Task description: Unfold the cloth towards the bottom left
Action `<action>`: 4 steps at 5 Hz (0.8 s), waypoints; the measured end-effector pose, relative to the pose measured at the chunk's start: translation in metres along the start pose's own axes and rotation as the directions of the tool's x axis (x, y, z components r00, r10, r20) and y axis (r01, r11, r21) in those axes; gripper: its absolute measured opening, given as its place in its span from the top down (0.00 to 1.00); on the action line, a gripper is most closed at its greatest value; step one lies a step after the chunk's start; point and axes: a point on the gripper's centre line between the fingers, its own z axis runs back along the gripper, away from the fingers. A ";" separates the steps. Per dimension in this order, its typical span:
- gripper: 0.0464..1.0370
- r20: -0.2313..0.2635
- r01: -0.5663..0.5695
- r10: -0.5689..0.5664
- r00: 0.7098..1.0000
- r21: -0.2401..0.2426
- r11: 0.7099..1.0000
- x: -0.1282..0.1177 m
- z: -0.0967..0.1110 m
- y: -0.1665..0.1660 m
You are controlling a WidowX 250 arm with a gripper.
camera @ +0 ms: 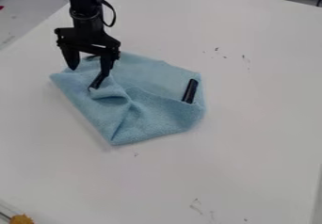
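On the folded blue cloth lies a black bar.

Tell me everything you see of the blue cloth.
The light-blue cloth looks soft and fuzzy, like towelling. It lies partly folded on the white table, creases meeting near its middle, one corner pointing toward the view's bottom. A small black bar rests on its right part. The open pincer is at its upper left, one fingertip seemingly touching it.

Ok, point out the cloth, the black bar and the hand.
Cloth (148,124), camera view: near its lower edge.
Black bar (190,91), camera view: its middle.
Hand (84,78), camera view: midway between its fingertips.
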 end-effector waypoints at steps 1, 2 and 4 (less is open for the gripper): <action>0.04 -0.017 0.002 -0.002 1.000 -0.008 1.000 0.002 -0.004 -0.004; 0.10 -0.032 0.014 -0.014 0.999 -0.012 1.000 0.001 -0.009 -0.010; 0.70 -0.044 0.018 -0.018 0.999 -0.005 1.000 0.003 -0.010 -0.009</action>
